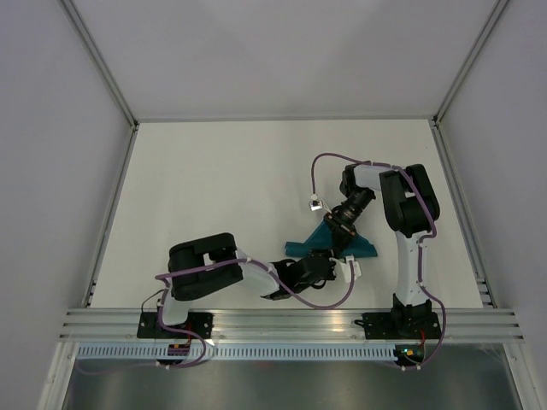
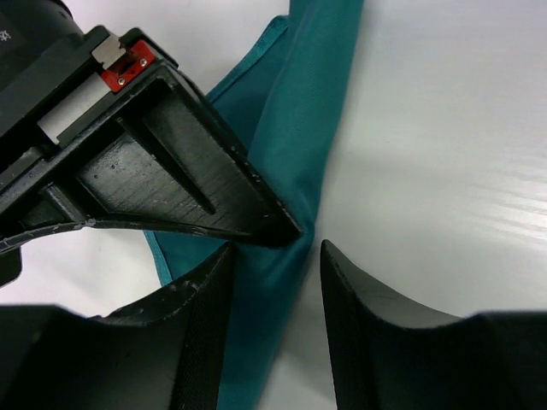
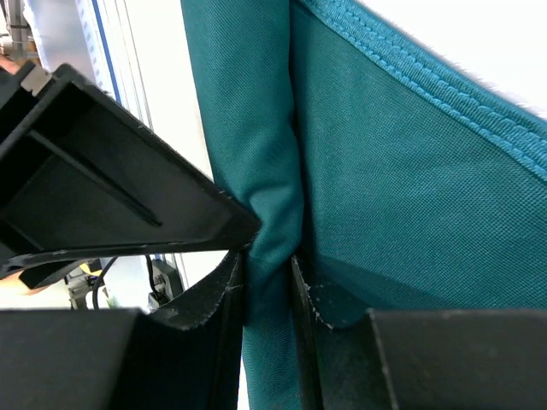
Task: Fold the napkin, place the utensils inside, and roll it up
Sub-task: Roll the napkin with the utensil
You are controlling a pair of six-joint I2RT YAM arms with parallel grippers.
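Note:
The teal napkin point(image 1: 301, 247) lies mostly flat near the table's front middle, with both grippers meeting over it. My right gripper point(image 1: 341, 234) comes down from behind; in its wrist view it point(image 3: 267, 275) is shut on a thick fold of the napkin point(image 3: 402, 179). My left gripper point(image 1: 327, 263) reaches in from the front left; in its wrist view it point(image 2: 276, 256) is open, straddling a fold of the napkin, which lies against its left finger point(image 2: 201, 325). The utensils are hidden or out of view.
The white table point(image 1: 222, 188) has grey walls at the back and sides and an aluminium rail point(image 1: 282, 323) along the front. A small wrist camera sits at the end of the right arm's purple cable. The right gripper's black finger point(image 2: 171, 162) crosses the left wrist view.

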